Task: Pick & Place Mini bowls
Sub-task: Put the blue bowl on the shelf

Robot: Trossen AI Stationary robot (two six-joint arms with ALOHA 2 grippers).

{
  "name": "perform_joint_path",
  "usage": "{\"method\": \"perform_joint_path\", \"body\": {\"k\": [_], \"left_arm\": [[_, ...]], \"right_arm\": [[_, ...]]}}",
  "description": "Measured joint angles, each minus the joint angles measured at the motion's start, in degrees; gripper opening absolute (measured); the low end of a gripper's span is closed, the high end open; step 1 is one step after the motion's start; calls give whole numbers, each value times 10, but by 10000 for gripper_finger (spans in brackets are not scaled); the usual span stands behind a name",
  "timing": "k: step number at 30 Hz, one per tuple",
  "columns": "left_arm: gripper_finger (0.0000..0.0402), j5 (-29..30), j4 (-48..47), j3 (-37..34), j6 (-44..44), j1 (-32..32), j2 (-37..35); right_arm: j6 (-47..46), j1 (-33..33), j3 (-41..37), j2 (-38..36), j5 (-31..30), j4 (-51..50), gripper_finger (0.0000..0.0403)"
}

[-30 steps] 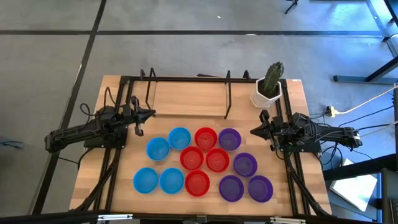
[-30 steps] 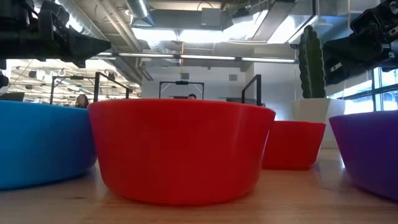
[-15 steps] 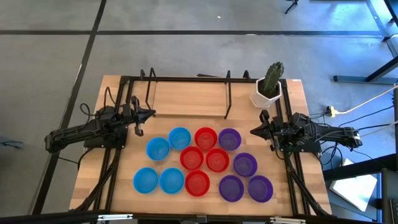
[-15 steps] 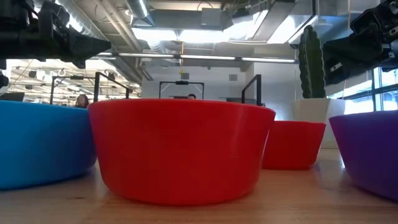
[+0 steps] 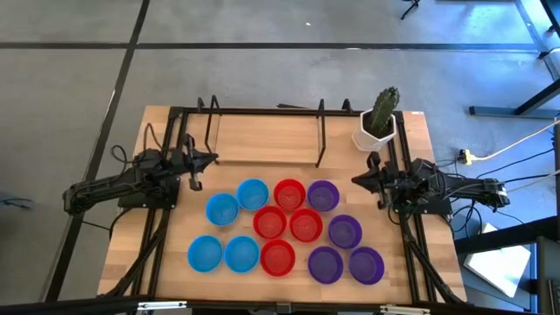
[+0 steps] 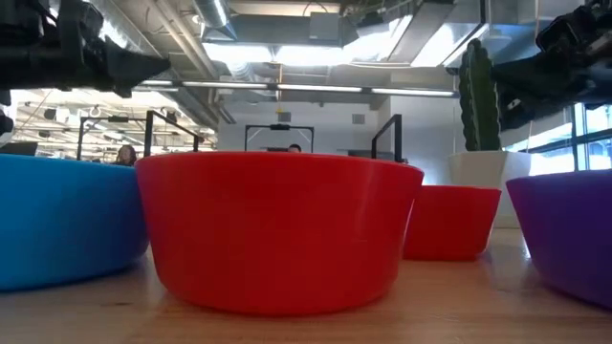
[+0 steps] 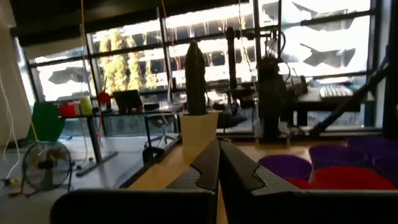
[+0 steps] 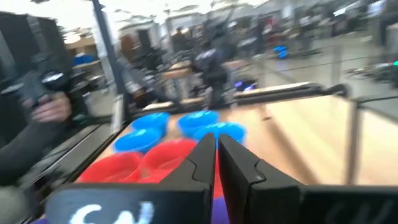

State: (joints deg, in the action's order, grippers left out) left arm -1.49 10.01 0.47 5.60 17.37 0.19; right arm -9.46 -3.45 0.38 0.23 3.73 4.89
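left gripper (image 5: pixel 208 159) hovers closed and empty at the table's (image 5: pixel 262 131) left; twelve mini bowls (image 5: pixel 286 226) sit clustered centre-near, blue left, red middle, purple right, all upright, mouths up, round with no long axis; right gripper (image 5: pixel 357 182) waits pinched shut, empty; best open wide, descend straight over one rim

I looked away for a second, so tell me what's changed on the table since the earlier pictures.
Hardly anything: the left gripper and right gripper each shifted slightly, jaws shut and empty, above the table's sides. The twelve mini bowls and the cactus pot stayed put.
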Motion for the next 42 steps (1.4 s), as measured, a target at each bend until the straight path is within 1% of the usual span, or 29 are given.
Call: {"method": "perform_joint_path", "body": {"k": [2,4,6,9,15,24,26,27,30,33,36,42], "left_arm": [[2,6,-8,0,7,0,3],[2,19,-12,0,6,0,4],[4,21,-10,0,5,0,4],[5,21,-8,0,-2,0,4],[6,20,-11,0,-14,0,4],[5,20,-13,0,-4,0,4],[3,18,-14,3,-14,-2,5],[2,13,-18,11,-22,-5,9],[3,-25,-10,56,-36,-32,31],[3,-33,-24,95,-33,-78,76],[2,9,-56,155,-19,-124,131],[2,105,-222,330,-18,-201,264]], "right_arm": [[37,0,0,0,-25,22,21],[70,0,0,1,-27,33,21],[82,0,0,3,-27,33,16],[83,0,0,5,-27,22,5],[66,0,0,5,-57,20,24],[69,0,0,5,-57,21,27],[69,0,0,5,-57,21,28],[69,0,0,5,-57,21,28],[69,0,0,5,-57,21,28],[65,0,0,5,-57,20,28],[53,0,0,5,-56,9,28],[50,0,0,5,-57,0,28]]}}
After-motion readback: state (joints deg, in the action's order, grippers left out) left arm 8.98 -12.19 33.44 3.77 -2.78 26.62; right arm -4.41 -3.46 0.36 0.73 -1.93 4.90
